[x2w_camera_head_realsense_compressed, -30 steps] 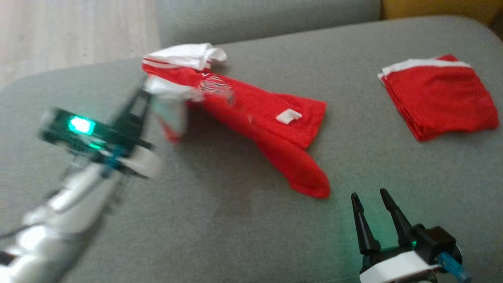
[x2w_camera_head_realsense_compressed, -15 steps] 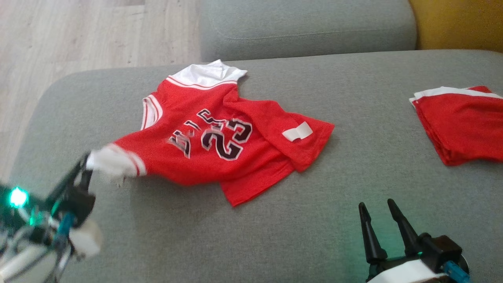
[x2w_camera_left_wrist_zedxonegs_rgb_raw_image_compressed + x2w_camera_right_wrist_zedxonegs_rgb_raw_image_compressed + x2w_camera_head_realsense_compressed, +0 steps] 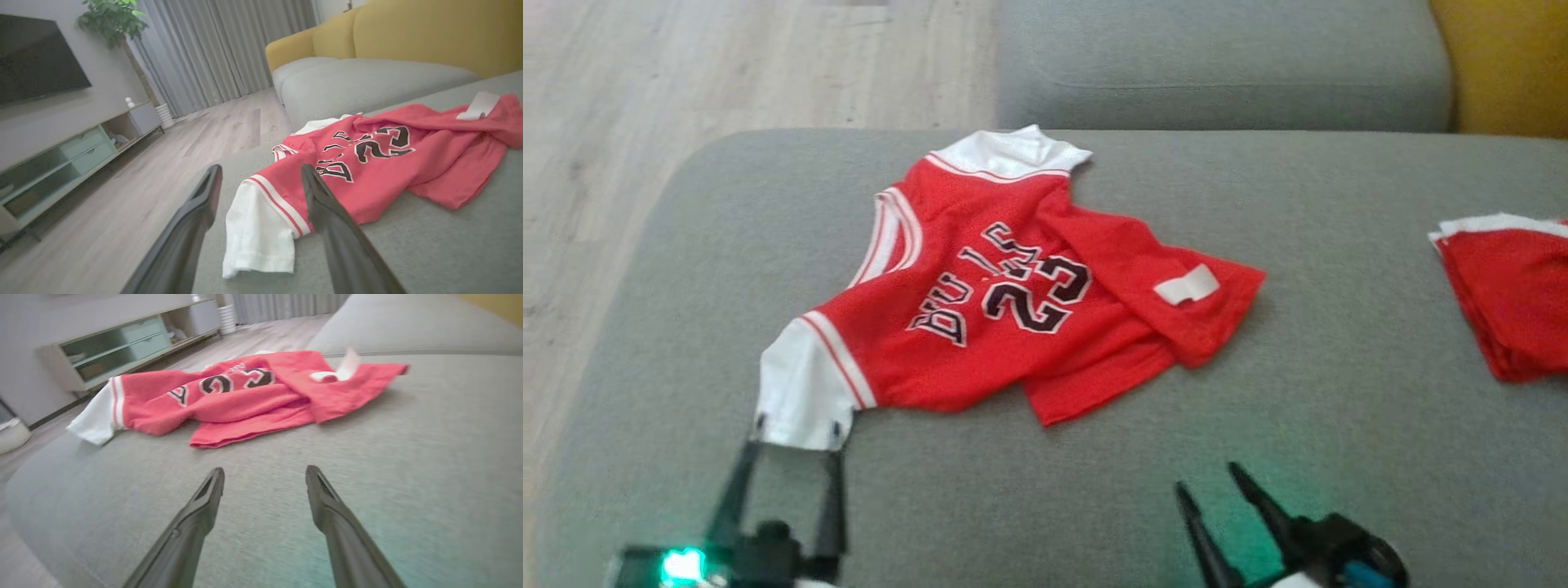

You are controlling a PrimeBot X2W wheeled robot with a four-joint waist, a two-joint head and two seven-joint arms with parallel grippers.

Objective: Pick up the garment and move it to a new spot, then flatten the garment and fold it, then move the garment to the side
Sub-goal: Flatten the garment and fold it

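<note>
The grey sofa [image 3: 1339,408] is carrying everything, and its seat is giving a soft, slightly rough ground. The garment [image 3: 1013,302], a red jersey with a number, is lying near the middle of the seat, toward 11 o'clock from me. Its printed side is facing up, but the part toward 3 o'clock is lying doubled over itself. Well apart at 3 o'clock, a folded red cloth [image 3: 1511,302] is resting.

The white sleeve [image 3: 805,396] is pointing toward 7 o'clock. My left jaws are standing wide apart and gripping nothing, with the fingertips [image 3: 836,426] right at the sleeve's hem; I cannot tell if they are touching it. My right jaws are also standing apart and empty, over bare sofa at 5 o'clock of the garment. A small white tag [image 3: 1186,286] is showing on the doubled part.

I am judging this garment as light, thin and limp: it will be sagging when lifted and dragging on the sofa, not sliding. I am thinking the thicker hems are the best places to pinch, namely the sleeve edge and the doubled corner near the tag.
</note>
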